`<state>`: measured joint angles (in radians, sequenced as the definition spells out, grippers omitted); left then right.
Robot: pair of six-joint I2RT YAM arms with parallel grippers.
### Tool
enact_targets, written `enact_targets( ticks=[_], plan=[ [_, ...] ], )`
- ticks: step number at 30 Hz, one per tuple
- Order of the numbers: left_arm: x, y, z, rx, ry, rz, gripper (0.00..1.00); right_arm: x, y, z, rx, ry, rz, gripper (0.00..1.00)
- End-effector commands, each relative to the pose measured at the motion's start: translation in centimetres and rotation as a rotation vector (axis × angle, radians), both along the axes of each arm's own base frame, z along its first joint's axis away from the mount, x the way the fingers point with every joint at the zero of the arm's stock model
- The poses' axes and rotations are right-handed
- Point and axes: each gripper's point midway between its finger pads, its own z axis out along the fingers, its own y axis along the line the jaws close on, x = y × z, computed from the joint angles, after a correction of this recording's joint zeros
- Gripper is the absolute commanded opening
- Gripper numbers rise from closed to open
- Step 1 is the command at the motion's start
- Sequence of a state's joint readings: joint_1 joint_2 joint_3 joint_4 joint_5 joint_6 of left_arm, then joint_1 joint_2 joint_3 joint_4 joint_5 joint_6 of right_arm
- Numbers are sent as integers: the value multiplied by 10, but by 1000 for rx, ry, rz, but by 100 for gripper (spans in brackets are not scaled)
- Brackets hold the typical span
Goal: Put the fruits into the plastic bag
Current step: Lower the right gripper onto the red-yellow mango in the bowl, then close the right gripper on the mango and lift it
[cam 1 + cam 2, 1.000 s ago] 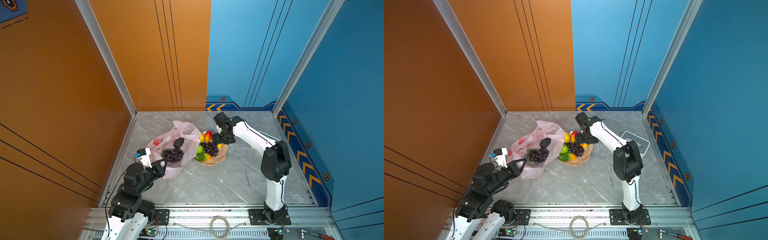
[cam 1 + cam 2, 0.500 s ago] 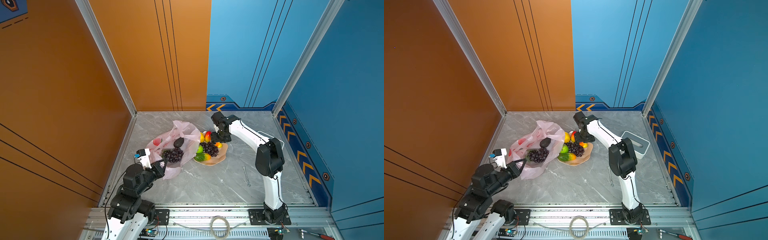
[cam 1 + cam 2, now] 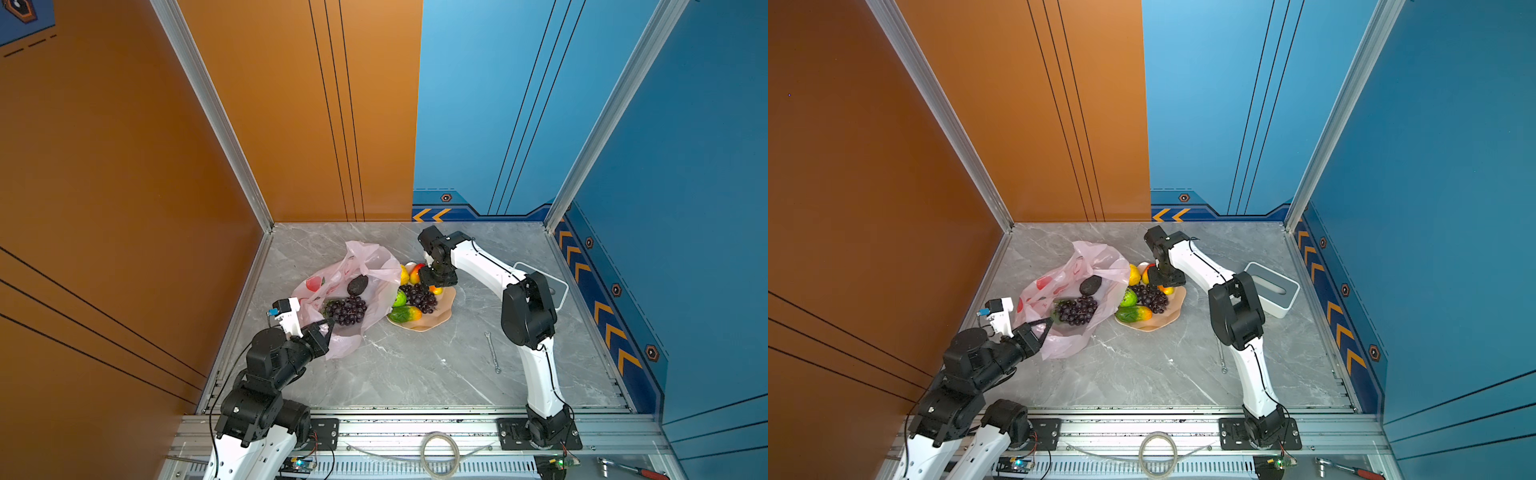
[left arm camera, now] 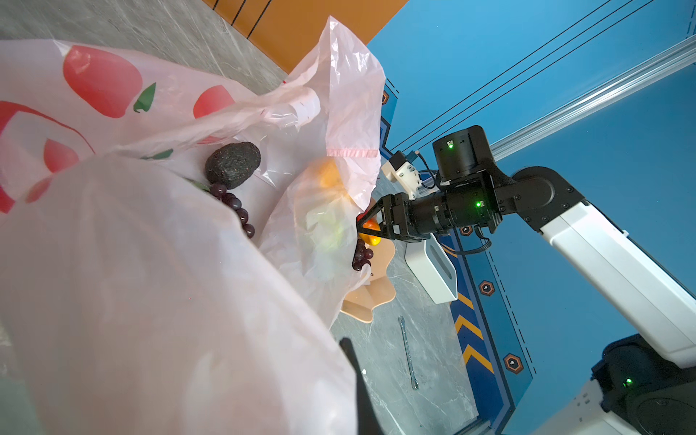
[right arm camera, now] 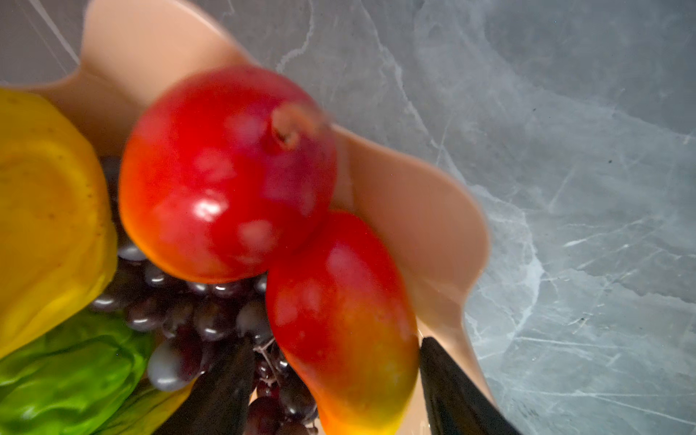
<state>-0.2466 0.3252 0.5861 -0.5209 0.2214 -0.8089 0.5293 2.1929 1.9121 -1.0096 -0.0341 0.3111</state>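
The pale-pink plastic bag (image 3: 361, 266) (image 3: 1084, 262) lies at the left, mouth open. My left gripper (image 3: 328, 323) (image 3: 1049, 322) is shut on its near edge; in the left wrist view the bag (image 4: 150, 263) hides all but one finger (image 4: 356, 376). Inside lie a black avocado (image 3: 357, 285) (image 4: 232, 165) and a grape bunch (image 3: 345, 309). The peach bowl (image 3: 432, 323) holds grapes (image 3: 419, 296), a lemon (image 3: 404, 274), a green ball (image 3: 399, 298) and a green-orange oblong (image 3: 405, 313). My right gripper (image 3: 434, 283) (image 5: 335, 342) stands open astride one red-yellow fruit (image 5: 339, 320); another (image 5: 226, 173) lies beside.
A metal wrench (image 3: 492, 351) lies on the marble floor right of the bowl. A white and grey box (image 3: 1271, 289) stands behind the right arm. Orange and blue walls close in the back and sides. A tube coil (image 3: 439, 453) sits on the front rail.
My right gripper has moved left and down into the bowl, and its jaws have narrowed around a red-yellow fruit. The left gripper and the bag have stayed put.
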Motion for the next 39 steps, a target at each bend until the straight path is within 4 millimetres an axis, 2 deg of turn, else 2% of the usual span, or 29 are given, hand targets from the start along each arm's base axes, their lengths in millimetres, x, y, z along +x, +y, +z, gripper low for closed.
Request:
enact_targets(
  ticks=[1,7,12,15,19,22,32,34,35,39],
  plan=[
    [-3,0,9,-4,-22,-6,0,6,-1,-3,0,2,-8,68],
    [-4,1,8,-7,-21,-3,0,6,0,-7,5,10,-14,68],
    [-4,1,8,-8,-20,-1,0,4,1,-3,10,4,-11,57],
    [-4,1,8,-9,-21,-3,0,3,2,1,16,-10,-11,56],
    [-4,1,9,-11,-21,-4,0,3,2,7,21,-21,-12,44],
    [-5,1,10,-11,-24,-4,0,2,2,12,23,-30,-12,41],
    [-5,1,11,-15,-25,-2,0,-4,3,39,57,-74,-14,37],
    [-5,1,11,-15,-25,-3,0,-7,2,36,55,-65,-14,37],
    [-5,1,11,-15,-26,-3,0,-9,1,50,70,-90,-14,37],
    [-5,1,12,-16,-26,-4,0,-17,-2,60,83,-99,-14,37]
  ],
)
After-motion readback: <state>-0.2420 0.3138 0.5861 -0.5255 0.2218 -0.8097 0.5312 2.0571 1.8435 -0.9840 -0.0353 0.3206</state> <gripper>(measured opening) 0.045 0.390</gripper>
